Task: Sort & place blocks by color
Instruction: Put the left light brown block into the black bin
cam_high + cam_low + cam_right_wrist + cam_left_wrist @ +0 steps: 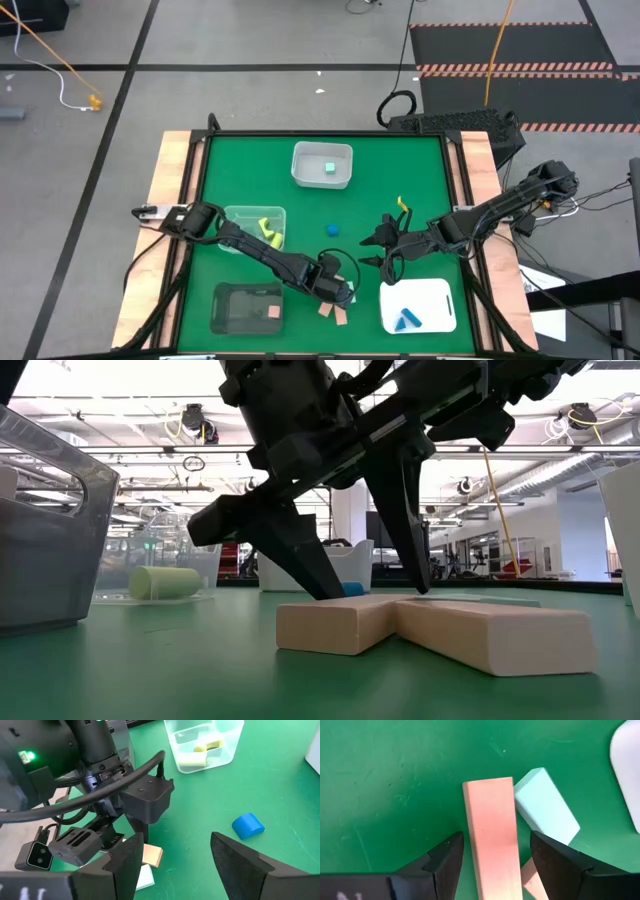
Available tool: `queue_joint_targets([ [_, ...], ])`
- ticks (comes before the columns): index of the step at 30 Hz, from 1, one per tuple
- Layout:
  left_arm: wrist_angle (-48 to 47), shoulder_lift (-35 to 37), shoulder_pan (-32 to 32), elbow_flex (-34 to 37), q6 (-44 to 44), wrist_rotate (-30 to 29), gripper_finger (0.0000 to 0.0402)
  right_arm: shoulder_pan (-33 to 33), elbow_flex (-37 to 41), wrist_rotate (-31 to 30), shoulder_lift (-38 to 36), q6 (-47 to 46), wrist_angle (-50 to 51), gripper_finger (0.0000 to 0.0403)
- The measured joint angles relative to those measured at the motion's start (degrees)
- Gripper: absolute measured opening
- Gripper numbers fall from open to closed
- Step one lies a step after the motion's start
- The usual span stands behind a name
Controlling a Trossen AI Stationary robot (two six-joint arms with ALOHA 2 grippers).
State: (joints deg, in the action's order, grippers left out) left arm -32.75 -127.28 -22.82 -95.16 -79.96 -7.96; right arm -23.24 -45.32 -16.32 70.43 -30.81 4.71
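Mint block (547,805) touching pink bar (491,835), crowding right side.

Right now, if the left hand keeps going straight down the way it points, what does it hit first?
Most likely the tan-pink bar, which lies between the open left hand's fingers; a mint block sits just beside it.

Matt wooden pink bar (492,835), clear glossy plastic tub (204,742)

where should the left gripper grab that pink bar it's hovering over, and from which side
Take the tan-pink bar across its narrow width, on the two long side faces, coming straight down from above. It lies flat on the green table, and the open left gripper already straddles it. The mint green block touches one long side farther along, so closing short of that contact looks safest.
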Motion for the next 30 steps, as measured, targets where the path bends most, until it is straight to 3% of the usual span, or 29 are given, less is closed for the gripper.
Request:
queue_joint_targets([
  [10, -0.73, -3.35, -1.58, -0.32, 10.46, -7.93, 0.0226, 0.0, -0.02, 0.0, 0.0, 0.0, -0.13, 0.0222],
  [18, -3.48, -3.52, -0.87, -0.18, 13.16, -11.4, 0.0125, 0.0, -0.02, 0.0, 0.0, 0.0, -0.15, 0.0222],
  [26, -2.95, -3.52, -0.4, -0.04, 10.9, -11.53, 0.0126, 0.01, -0.02, 0.0, 0.0, 0.0, -0.15, 0.0222],
  [30, -2.75, -3.53, 0.08, -0.03, 13.07, -10.76, 0.0161, 0.0, -0.02, 0.0, 0.0, 0.0, -0.15, 0.0222],
])
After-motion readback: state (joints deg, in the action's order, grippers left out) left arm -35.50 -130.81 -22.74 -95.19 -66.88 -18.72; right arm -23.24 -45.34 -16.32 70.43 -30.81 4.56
